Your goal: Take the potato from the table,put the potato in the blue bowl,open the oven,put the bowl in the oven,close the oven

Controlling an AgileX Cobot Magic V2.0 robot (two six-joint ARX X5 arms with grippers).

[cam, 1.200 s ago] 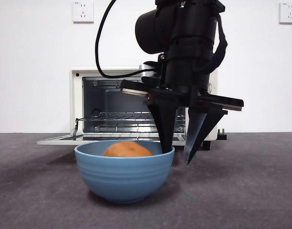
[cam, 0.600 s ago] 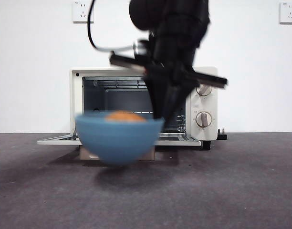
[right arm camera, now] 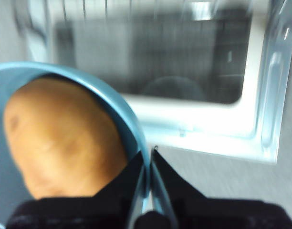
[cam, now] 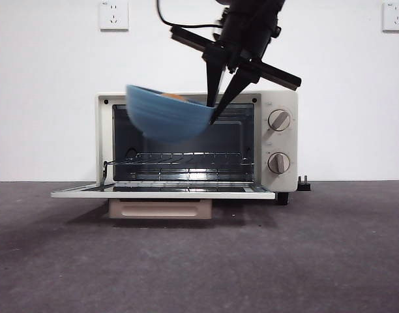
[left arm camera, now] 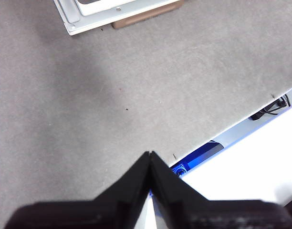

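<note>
Right hand (cam: 216, 112) is pinched tight on the blue bowl's (cam: 165, 120) right rim, potato (right arm camera: 60, 138) inside; level the tilted bowl, then ease it onto the oven's (cam: 278, 140) rack.

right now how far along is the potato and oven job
Done: the potato sits in the blue bowl, and the oven door lies open. In hand: the right tool is shut on the bowl's rim, holding it tilted in the air in front of the oven's opening. The left tool waits shut over the table. Left: set the bowl on the rack, close the door.
</note>
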